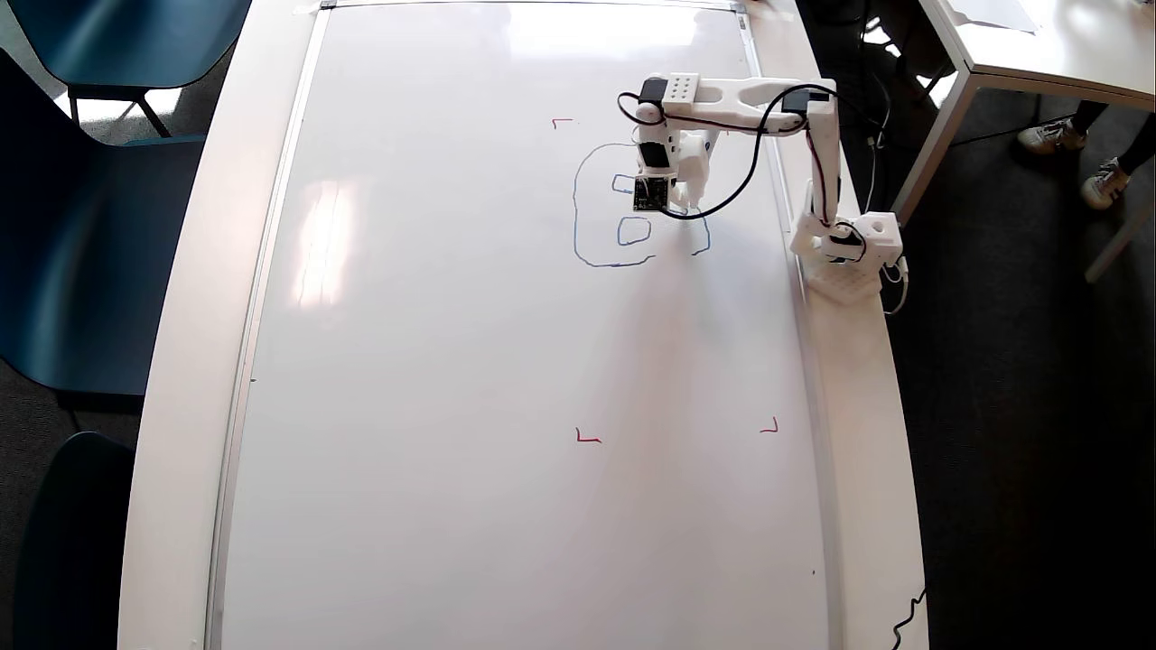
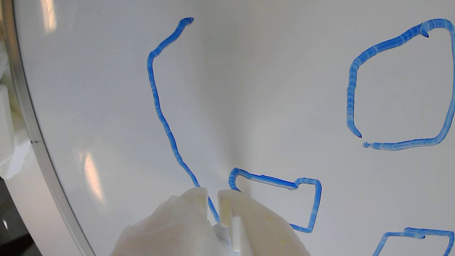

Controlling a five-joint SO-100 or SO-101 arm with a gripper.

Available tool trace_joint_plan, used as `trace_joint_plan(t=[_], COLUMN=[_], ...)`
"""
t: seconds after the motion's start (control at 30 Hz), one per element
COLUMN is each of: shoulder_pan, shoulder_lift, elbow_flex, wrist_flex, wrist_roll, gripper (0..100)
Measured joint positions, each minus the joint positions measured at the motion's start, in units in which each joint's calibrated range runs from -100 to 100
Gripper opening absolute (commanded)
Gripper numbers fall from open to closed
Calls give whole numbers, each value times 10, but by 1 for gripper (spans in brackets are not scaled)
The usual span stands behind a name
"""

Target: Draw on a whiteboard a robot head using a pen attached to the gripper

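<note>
My end effector (image 2: pixel 212 199) was clamped nearly shut around the pen (image 2: pixel 236 231), tip down to mark the whiteboard (image 1: pixel 452 361); robot head (image 1: pixel 596 262) unfinished, near the board's upper right.

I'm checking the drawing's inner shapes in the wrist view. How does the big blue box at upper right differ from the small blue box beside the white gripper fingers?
The large blue hand-drawn box is much bigger than the small blue box and rounder, while the small one has sharper corners. The large box lies clear of the white plastic gripper; the small one is partly hidden behind its fingers. Both are thin blue marker outlines on the glossy white whiteboard.
</note>
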Motion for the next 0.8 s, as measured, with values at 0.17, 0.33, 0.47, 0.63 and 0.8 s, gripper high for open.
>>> trace_joint_plan(t=[0.17, 0.33, 0.47, 0.63, 0.8], shoulder_pan=[0, 7, 7, 7, 6], shoulder_lift=[0, 25, 31, 31, 8], elbow_flex=[-5, -48, -60, -66, -72], wrist_flex=[0, 20, 25, 25, 24], wrist_roll=[0, 0, 0, 0, -5], gripper=[1, 1, 1, 1, 1])
